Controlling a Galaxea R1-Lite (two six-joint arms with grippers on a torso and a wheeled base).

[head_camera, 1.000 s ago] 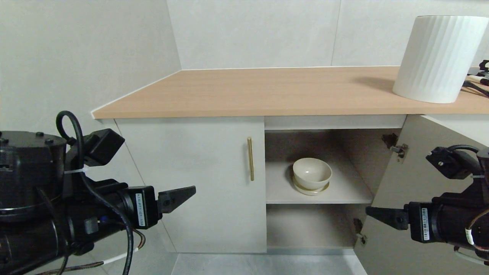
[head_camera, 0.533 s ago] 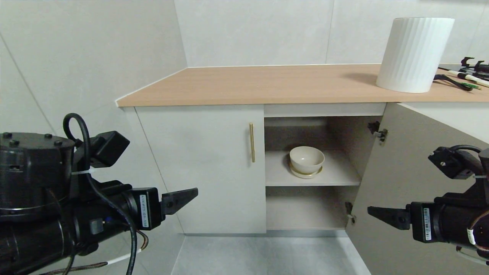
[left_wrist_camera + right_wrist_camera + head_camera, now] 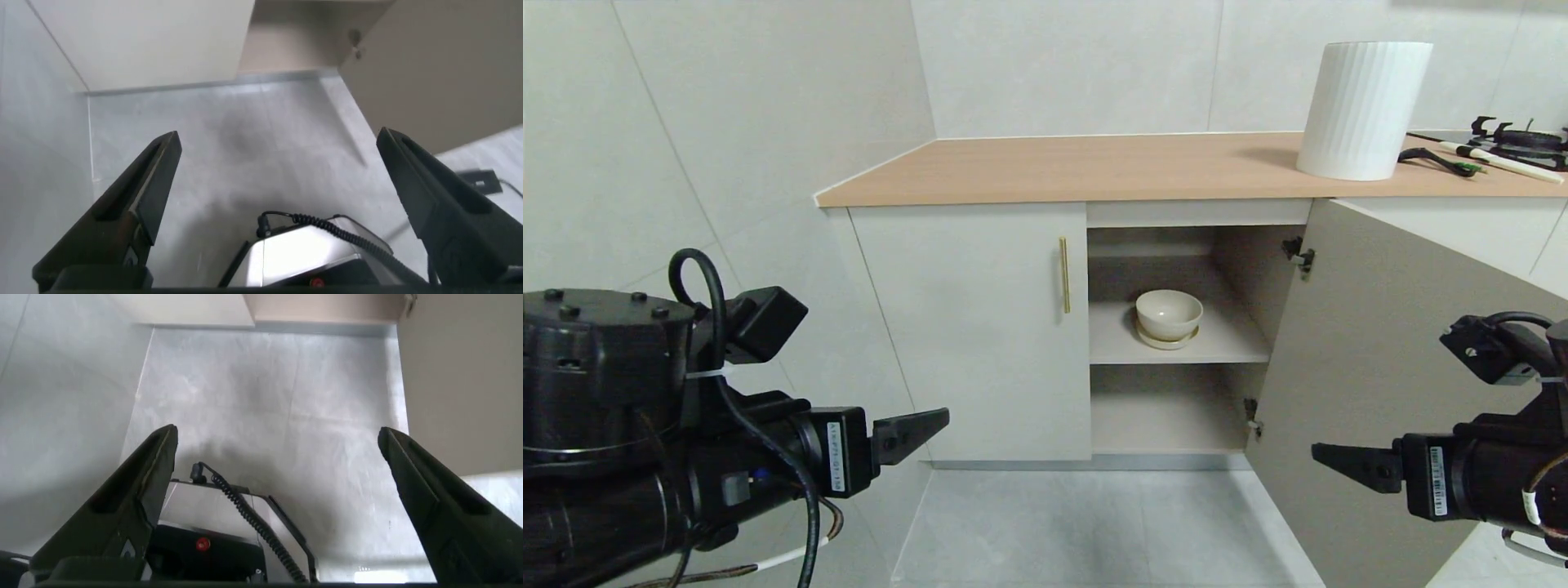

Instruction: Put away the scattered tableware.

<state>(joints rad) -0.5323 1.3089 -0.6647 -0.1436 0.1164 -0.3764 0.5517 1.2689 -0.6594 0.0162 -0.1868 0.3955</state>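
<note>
A cream bowl (image 3: 1169, 314) sits upright on a small plate (image 3: 1167, 338) on the upper shelf (image 3: 1225, 347) of an open cabinet, straight ahead in the head view. My left gripper (image 3: 935, 420) hangs low at the left, well short of the cabinet. Its fingers (image 3: 139, 204) are spread open over bare floor with nothing between them. My right gripper (image 3: 1327, 453) is low at the right, in front of the swung-out cabinet door (image 3: 1347, 367). It is open and empty too, its fingers (image 3: 425, 498) wide apart above the floor.
The left cabinet door (image 3: 980, 327) is closed, with a gold handle (image 3: 1063, 274). On the wooden countertop (image 3: 1094, 167) stand a white ribbed cylinder (image 3: 1364, 110) and some utensils (image 3: 1462, 159) near a stove (image 3: 1515, 135). Grey tiled floor (image 3: 1094, 523) lies before the cabinet.
The whole head picture has shifted: the camera has drawn back, so the cabinet and bowl look smaller and farther. Both grippers keep their pose and stay open.
</note>
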